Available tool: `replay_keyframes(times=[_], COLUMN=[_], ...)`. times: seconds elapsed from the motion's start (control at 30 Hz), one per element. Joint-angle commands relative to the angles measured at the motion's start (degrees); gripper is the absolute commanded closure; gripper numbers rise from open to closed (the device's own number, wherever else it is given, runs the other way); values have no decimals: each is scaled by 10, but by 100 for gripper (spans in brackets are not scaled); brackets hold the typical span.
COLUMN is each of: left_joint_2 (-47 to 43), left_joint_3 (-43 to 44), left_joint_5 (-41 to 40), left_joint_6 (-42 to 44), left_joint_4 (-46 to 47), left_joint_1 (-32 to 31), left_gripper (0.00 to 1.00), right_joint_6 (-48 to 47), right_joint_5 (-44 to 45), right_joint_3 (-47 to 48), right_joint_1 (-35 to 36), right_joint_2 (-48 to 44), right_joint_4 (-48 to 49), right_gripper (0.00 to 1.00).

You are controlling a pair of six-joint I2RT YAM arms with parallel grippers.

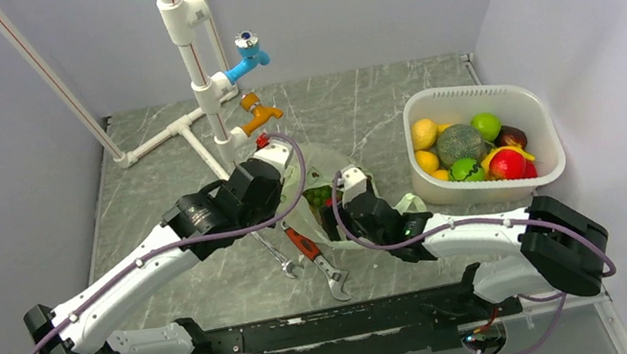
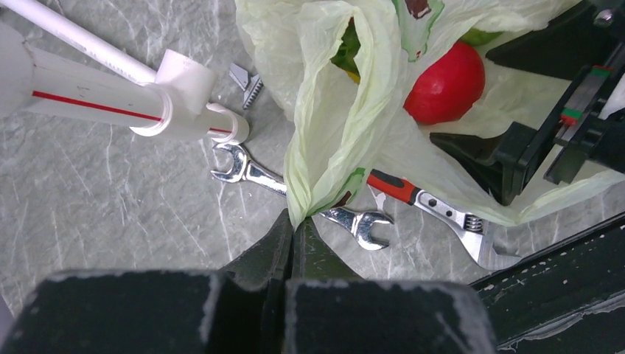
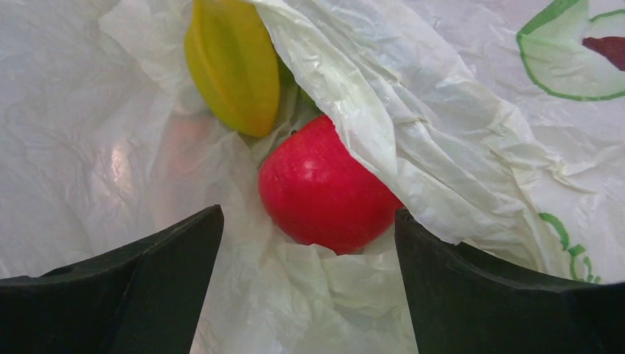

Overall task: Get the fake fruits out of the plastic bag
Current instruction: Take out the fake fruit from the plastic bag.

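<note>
Nearest the left wrist lens: left gripper (image 2: 293, 221), black fingers pressed together on a gathered fold of the thin, crinkly, translucent pale green plastic bag (image 2: 332, 125). Fold drawn up taut from the fingertips.

Nearest the right wrist lens: right gripper (image 3: 308, 221), jaws spread wide inside the bag mouth. Round glossy red plastic fruit (image 3: 324, 192) between the two fingertips and just ahead of them; contact with either finger not determinable. Ridged yellow star-shaped fruit (image 3: 232, 66) beyond the red one, partly under a flap of bag film. Green printed marks on the film at the right.

Bag location: middle of the grey marbled bench (image 1: 374, 98), somewhat toward the near edge, between the two grippers. Red fruit and a green item still inside.

Under and beside the bag, toward the near edge: red-handled adjustable wrench (image 2: 435, 206) and silver open-ended spanner (image 2: 243, 166), both flat on the bench, the spanner partly covered by the held fold.

Near the right edge: white rigid oval plastic tub (image 1: 470, 91), containing yellow, green, red and dark fruits.

At the far edge, left of centre: upright white PVC pipe stand (image 1: 192, 62) with a blue tap (image 1: 249, 52) above an orange tap (image 1: 257, 112).
</note>
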Motion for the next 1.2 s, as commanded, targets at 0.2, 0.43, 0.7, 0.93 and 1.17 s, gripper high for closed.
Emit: replay_keyframes(times=[0.2, 0.43, 0.7, 0.93, 1.17], left_joint_2=[1, -4, -11, 0, -5], left_joint_3=[-16, -32, -42, -48, -47], left_joint_5=[26, 20, 18, 8, -19], left_joint_6=[-7, -18, -14, -23, -43], left_joint_4=[26, 23, 29, 23, 19], left_joint_1=[1, 1, 1, 1, 1], left_gripper=[100, 100, 100, 100, 100], right_joint_6=[-49, -26, -44, -53, -32], right_joint_5=[68, 66, 43, 19, -36], right_joint_3=[33, 48, 18, 15, 7], right_joint_1=[-5, -12, -12, -12, -18], right_joint_2=[48, 125, 85, -14, -151], right_joint_4=[64, 56, 102, 88, 43], right_gripper=[5, 6, 31, 87, 100])
